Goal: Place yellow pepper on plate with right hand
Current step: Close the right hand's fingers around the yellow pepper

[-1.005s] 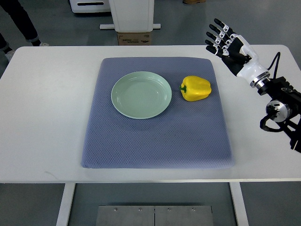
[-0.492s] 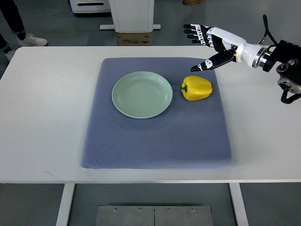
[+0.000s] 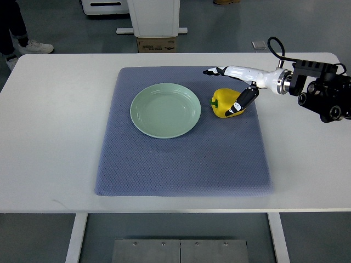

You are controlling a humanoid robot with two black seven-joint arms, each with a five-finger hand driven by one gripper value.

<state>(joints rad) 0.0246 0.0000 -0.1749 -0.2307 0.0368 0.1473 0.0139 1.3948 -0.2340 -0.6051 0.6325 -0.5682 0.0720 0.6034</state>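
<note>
Right robot hand covers part of the glossy yellow bell pepper; fingers spread, not gripping, green stem at 9 o'clock.

The smooth white table looks matt. The blue-grey cloth mat has a rough woven texture. The pale green round plate and yellow pepper look glossy.

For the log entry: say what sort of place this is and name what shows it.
Probably a robotics lab or test room, not a kitchen. A plain white table carries only a blue mat, a green plate and a yellow pepper, which the robot's right hand reaches over. Behind it are a bare grey floor, white equipment and a person's shoe.
</note>
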